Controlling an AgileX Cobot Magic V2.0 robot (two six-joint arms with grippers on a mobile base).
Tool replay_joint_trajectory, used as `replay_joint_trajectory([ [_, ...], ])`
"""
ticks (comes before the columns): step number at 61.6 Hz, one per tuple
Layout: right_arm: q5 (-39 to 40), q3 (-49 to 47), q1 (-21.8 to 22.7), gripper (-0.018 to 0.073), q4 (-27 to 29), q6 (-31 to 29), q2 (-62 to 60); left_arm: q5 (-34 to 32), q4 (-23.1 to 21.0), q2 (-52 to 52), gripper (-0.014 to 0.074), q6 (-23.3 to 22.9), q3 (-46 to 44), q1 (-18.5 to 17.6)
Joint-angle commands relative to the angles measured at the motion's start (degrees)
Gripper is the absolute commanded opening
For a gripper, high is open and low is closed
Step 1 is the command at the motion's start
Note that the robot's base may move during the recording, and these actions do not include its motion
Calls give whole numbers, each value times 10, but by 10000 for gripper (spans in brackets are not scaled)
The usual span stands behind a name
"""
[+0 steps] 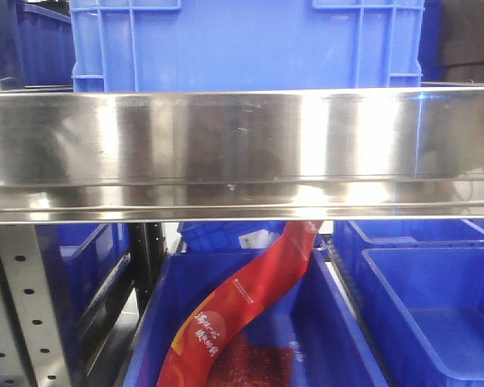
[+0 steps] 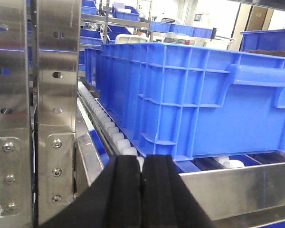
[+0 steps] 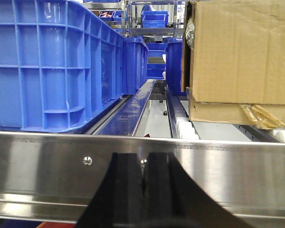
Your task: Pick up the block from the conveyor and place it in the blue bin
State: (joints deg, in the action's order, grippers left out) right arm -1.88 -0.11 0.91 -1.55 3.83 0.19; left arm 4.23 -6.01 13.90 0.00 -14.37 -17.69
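Pincers (image 2: 141, 190) (image 3: 143, 190) closed near steel rails (image 3: 204, 161).

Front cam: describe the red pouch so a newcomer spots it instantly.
Start at the wide shiny steel rail crossing the middle of the front view. Directly below it sits an open blue bin, centre-bottom. The red pouch leans diagonally in that bin, its top end disappearing behind the rail; it is the only red, printed item among plain blue bins.
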Motion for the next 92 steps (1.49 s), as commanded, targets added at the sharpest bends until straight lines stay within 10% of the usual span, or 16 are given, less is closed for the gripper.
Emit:
replay_joint_trajectory([
  [1,11,1,3,-162,3,-3,-2,-10,-3,-4,-111,0,0,2],
  [12,11,1,3,-162,3,-3,-2,-9,25,-22,-111,0,1,24],
  [32,11,1,3,-162,3,-3,-2,-20,87,-112,-111,-36,94,181],
  [92,11,1,3,-162,3,-3,-2,-53,90,-139,-111,-36,144,187],
])
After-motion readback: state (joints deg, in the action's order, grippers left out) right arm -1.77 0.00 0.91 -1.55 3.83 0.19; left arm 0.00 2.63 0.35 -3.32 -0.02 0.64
